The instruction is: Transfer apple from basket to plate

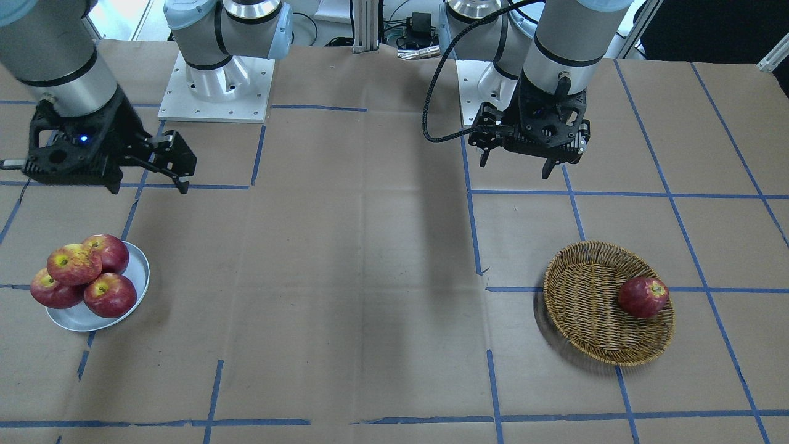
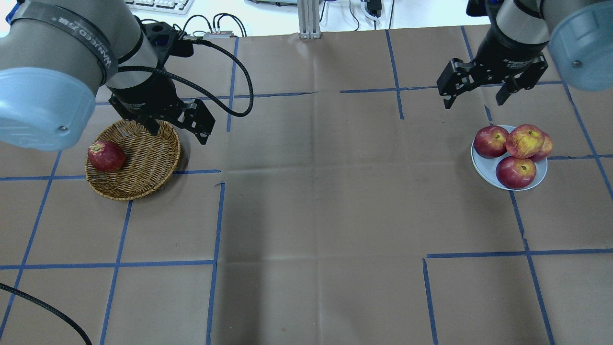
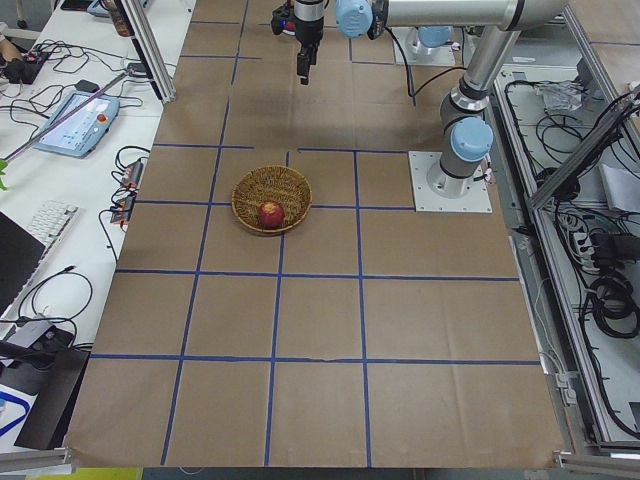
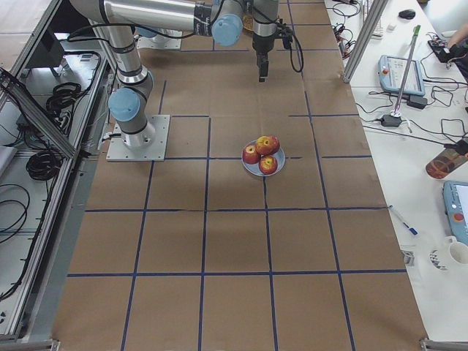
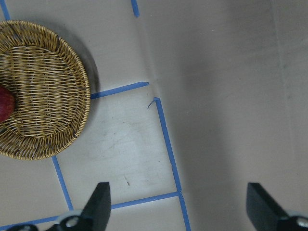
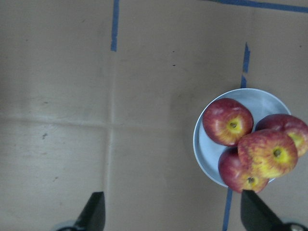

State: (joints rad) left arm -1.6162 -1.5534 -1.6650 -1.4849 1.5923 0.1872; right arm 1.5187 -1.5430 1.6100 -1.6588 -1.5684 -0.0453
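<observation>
The pale streaked apple (image 1: 74, 264) with the yellow stem patch lies on top of three darker apples on the white plate (image 1: 138, 271); it also shows in the overhead view (image 2: 524, 141) and the right wrist view (image 6: 268, 154). The wicker basket (image 1: 585, 296) holds one dark red apple (image 1: 643, 296). My left gripper (image 2: 178, 133) is open and empty, raised on the plate side of the basket. My right gripper (image 2: 474, 103) is open and empty, raised on the basket side of the plate (image 2: 483, 167), apart from the apples.
Brown paper with blue tape lines covers the table. The two arm bases (image 1: 216, 92) stand at the robot's edge. The basket and the plate lie far apart at opposite ends, with bare paper between them.
</observation>
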